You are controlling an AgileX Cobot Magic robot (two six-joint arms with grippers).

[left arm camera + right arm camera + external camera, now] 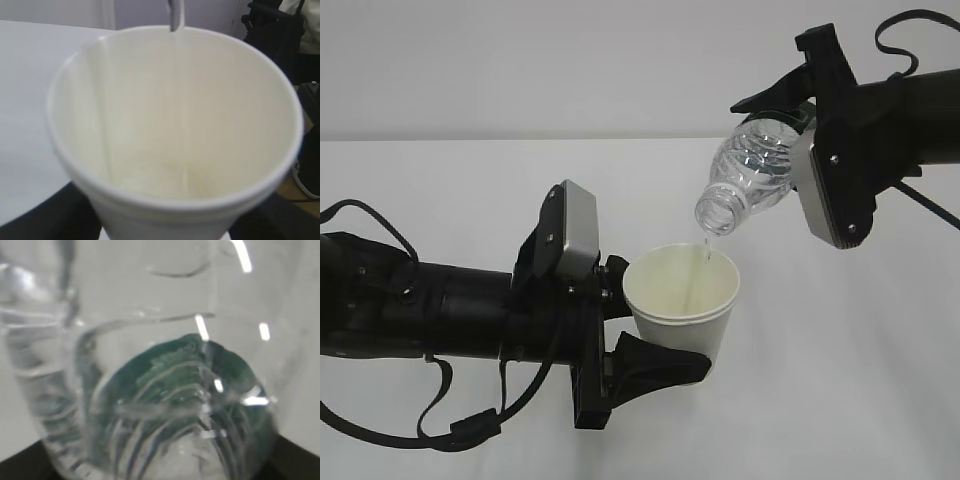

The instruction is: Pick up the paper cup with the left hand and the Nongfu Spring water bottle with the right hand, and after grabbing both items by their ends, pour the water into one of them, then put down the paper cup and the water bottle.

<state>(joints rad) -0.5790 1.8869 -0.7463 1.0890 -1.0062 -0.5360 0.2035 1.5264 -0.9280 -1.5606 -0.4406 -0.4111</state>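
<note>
Two grippers at work: left hand [655, 335] clamps the paper cup [682, 300] while right hand [798, 125] grips the tilted Nongfu Spring water bottle [752, 172]; keeping the thin water [706, 252] stream centred should prevent spills.

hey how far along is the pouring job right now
Done: the left claw holds the cup and the right claw holds the bottle, both lifted off the table. In hand: the bottle is tipped mouth-down and a thin stream of water falls into the cup. Left: finishing the pour, then putting both down.
</note>
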